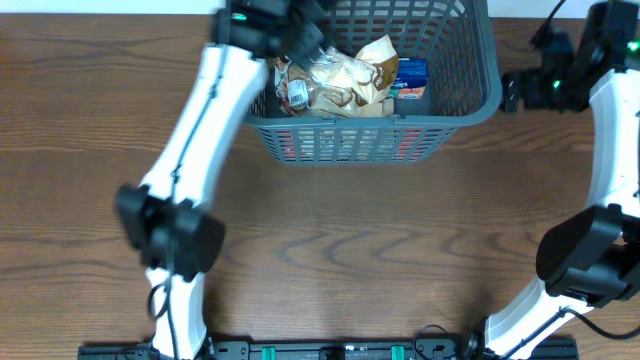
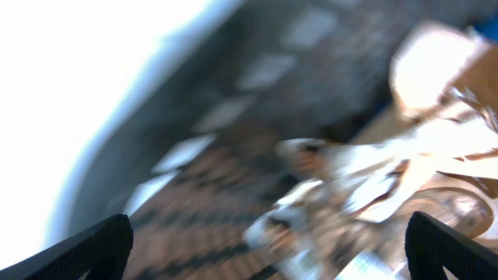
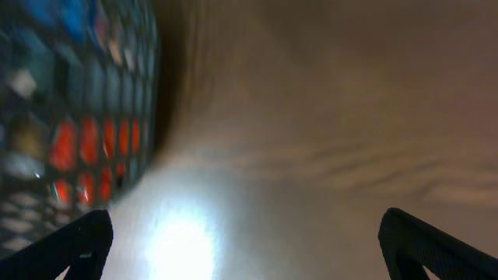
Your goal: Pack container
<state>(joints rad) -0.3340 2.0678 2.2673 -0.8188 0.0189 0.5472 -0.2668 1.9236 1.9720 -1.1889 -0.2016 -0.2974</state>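
The container (image 1: 470, 95), a dark grey lattice basket, stands at the table's far middle. Inside lie crinkly clear-and-brown snack packets (image 1: 335, 80) and a blue box (image 1: 411, 80); something red (image 1: 410, 145) shows through the front lattice. My left gripper (image 1: 300, 38) hovers over the basket's left part, above the packets (image 2: 366, 179). In the blurred left wrist view its fingers (image 2: 85, 253) stand wide apart, open, with nothing between them. My right gripper (image 1: 512, 92) sits just outside the basket's right wall (image 3: 78, 101), open and empty over bare wood, fingers (image 3: 436, 249) far apart.
The brown wooden table (image 1: 330, 250) stretches in front of the basket. My left arm (image 1: 190, 150) crosses the table's left side towards the basket. My right arm (image 1: 610, 170) stands along the right edge.
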